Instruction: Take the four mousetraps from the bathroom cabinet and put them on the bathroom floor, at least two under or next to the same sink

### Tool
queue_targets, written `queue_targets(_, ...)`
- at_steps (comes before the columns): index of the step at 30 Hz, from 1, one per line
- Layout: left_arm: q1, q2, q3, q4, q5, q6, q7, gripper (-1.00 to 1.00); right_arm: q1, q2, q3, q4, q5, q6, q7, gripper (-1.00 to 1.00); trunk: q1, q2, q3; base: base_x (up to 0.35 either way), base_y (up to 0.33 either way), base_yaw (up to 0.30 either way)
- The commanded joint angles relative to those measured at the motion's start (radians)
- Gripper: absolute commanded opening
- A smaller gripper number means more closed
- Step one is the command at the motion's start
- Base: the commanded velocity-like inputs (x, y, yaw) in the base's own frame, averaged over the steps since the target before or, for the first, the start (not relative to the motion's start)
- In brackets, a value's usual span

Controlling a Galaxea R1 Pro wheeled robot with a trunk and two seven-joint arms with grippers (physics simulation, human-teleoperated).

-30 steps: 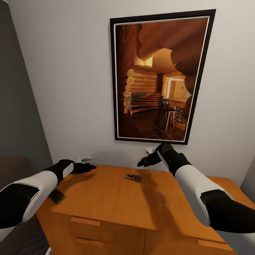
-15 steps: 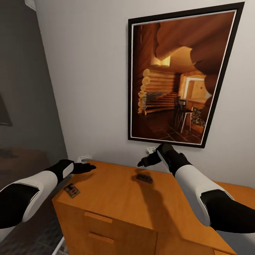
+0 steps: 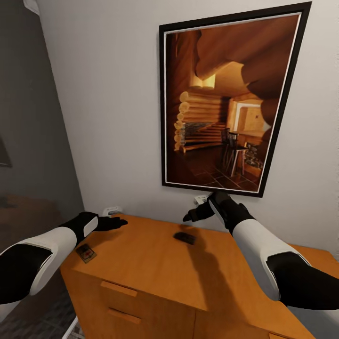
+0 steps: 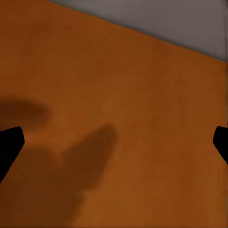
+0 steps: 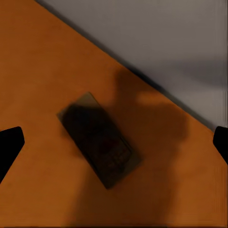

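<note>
The orange-brown wooden cabinet (image 3: 155,273) stands against the white wall. Two mousetraps lie on its top: one (image 3: 184,238) near the back in the shadow of my right arm, also under the right wrist camera (image 5: 99,139), and one (image 3: 86,253) at the left edge beside my left forearm. My right gripper (image 3: 189,217) hovers open just above and behind the middle trap; its dark fingertips (image 5: 10,147) stand wide apart. My left gripper (image 3: 120,222) is open over bare cabinet top (image 4: 118,123), fingertips (image 4: 9,147) spread.
A large framed picture of a log cabin interior (image 3: 226,103) hangs on the wall above the cabinet. A grey wall (image 3: 28,117) runs along the left. Drawer fronts with bar handles (image 3: 118,288) face me. Dark floor (image 3: 47,315) shows at lower left.
The whole view has swung, so the cabinet and picture sit differently in frame. Both arms keep their pose and both grippers stay open.
</note>
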Motion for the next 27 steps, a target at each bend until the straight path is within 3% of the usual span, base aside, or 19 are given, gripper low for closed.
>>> queue_targets(1, -0.001, 0.000, -0.008, -0.001, 0.010, 0.006, -0.002, 1.00, -0.001, 0.000, 0.002, -0.001, 0.011, 0.002, 0.008, 1.00, 0.000, -0.001, -0.001, 0.000, -0.063, 0.001)
queue_targets(18, 0.000, 0.000, -0.008, -0.002, 0.010, 0.006, -0.002, 1.00, -0.001, 0.000, 0.002, -0.001, 0.011, 0.001, 0.009, 1.00, 0.000, -0.001, -0.001, 0.000, -0.019, 0.000)
queue_targets(27, 0.000, 0.001, -0.008, -0.002, 0.010, 0.006, -0.001, 1.00, -0.001, 0.000, 0.002, -0.001, 0.011, 0.001, 0.010, 1.00, 0.000, -0.001, -0.001, 0.000, -0.132, 0.000)
